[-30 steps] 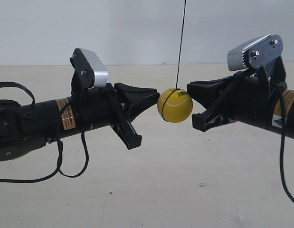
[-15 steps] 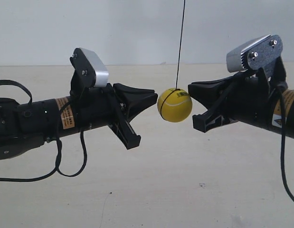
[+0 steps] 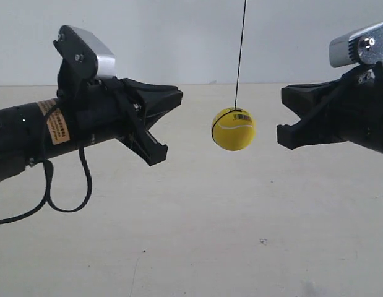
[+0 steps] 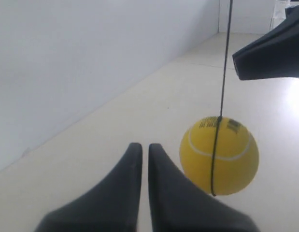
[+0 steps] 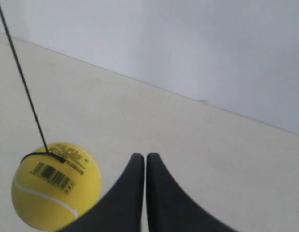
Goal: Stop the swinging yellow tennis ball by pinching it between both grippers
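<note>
The yellow tennis ball (image 3: 233, 129) hangs on a thin black string (image 3: 240, 55) in the gap between the two arms, touching neither. My left gripper (image 3: 178, 96), on the arm at the exterior view's left, points at it from a short way off, shut with nothing held. My right gripper (image 3: 284, 96) faces it from the other side, also shut and empty. In the left wrist view the ball (image 4: 219, 155) hangs just beside the shut left gripper (image 4: 145, 147), with the right gripper (image 4: 270, 53) beyond it. The right wrist view shows the ball (image 5: 55, 191), barcode label up, beside the shut right gripper (image 5: 141, 157).
A pale beige table top (image 3: 197, 235) lies well below the ball and arms, and a plain white wall (image 3: 179, 37) stands behind. A black cable (image 3: 55, 204) loops down from the left arm.
Both grippers were touching the ball from either side; now each arm has pulled back, both also rising. The ball hangs free, shifted slightly right.
</note>
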